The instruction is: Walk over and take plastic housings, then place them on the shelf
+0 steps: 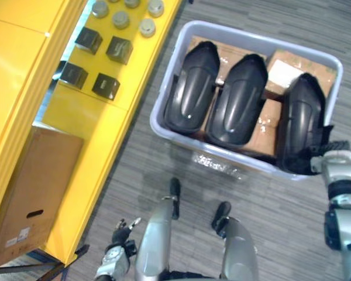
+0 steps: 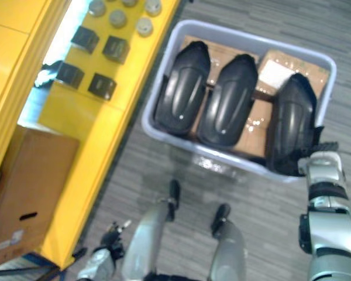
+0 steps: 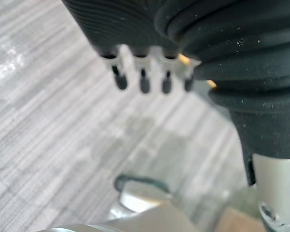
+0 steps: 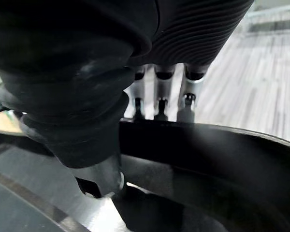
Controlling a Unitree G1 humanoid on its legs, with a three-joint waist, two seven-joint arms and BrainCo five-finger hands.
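Three black plastic housings lie side by side in a pale grey bin [image 1: 257, 38] on the floor: left [image 1: 190, 88], middle [image 1: 237, 99] and right [image 1: 301, 117]. My right hand [image 1: 323, 153] is at the near end of the right housing. In the right wrist view its fingers [image 4: 159, 96] reach over the housing's black rim [image 4: 208, 154] and the thumb [image 4: 104, 176] sits on the near side, so the rim is between them but not yet pinched. The housing rests in the bin. My left hand [image 1: 120, 234] hangs low by the shelf, its fingers [image 3: 142, 82] relaxed and holding nothing.
A yellow shelf [image 1: 88, 134] runs along the left, close to the bin. On it stand several small black boxes [image 1: 118, 48] and grey round pieces [image 1: 121, 20]. A cardboard box [image 1: 32, 187] sits on a lower level. Brown cartons [image 1: 263, 132] lie under the housings.
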